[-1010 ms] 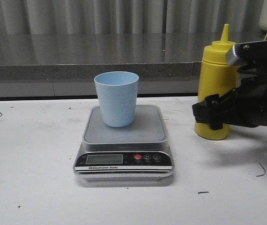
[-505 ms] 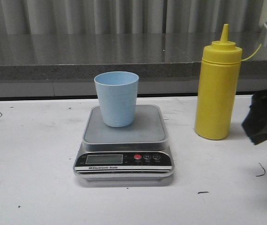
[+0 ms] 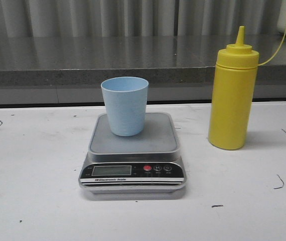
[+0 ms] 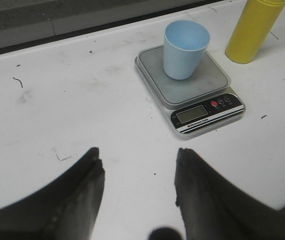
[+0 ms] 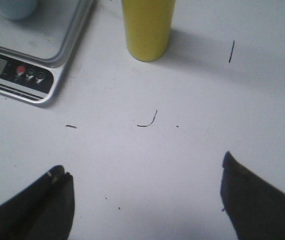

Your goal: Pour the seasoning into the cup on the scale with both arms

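Scale (image 3: 133, 150): front strip reads "Electronic Scale"
Cup (image 3: 125, 105): upright on scale
Bottle (image 3: 232, 95): unlabelled
Left gripper (image 4: 138, 172): released, empty
Right gripper (image 5: 145, 190): spread, empty

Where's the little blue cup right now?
In the front view the blue cup stands upright on the scale, toward the back of its platform, near the middle of the table, with the yellow bottle off to its right.
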{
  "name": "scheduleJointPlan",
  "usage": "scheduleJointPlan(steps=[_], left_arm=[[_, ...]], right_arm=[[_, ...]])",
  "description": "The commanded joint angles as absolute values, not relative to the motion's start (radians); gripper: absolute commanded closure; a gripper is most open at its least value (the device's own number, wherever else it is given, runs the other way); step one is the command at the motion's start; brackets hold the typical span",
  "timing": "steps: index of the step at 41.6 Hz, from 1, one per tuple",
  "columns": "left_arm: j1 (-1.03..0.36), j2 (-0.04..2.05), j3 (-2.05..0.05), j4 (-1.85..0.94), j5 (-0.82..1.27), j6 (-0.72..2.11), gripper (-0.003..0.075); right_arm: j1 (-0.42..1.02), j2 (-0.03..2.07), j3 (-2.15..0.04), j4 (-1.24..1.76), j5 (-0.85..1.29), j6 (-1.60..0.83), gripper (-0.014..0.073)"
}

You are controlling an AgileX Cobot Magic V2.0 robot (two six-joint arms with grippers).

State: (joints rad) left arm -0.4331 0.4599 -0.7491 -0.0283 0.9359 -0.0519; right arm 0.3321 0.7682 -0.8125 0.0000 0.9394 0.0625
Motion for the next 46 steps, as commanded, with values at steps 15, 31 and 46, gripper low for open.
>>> scheduleJointPlan(steps=[15,31,46], left_arm=[[-0.43,0.466,-0.776,-0.032,0.869,-0.06,0.0386],[-0.43,0.466,-0.776,-0.032,0.866,-0.06,0.0386],[-0.43,0.466,-0.77,-0.032,0.868,-0.06,0.0472]], right_arm=[[0.334,0.483,-0.845,0.037,1.014,0.0,-0.0021],[0.334,0.456,-0.845,0.037,1.007,0.0,0.0014],[0.334,0.456,-0.845,0.037,0.973,0.0,0.0662]])
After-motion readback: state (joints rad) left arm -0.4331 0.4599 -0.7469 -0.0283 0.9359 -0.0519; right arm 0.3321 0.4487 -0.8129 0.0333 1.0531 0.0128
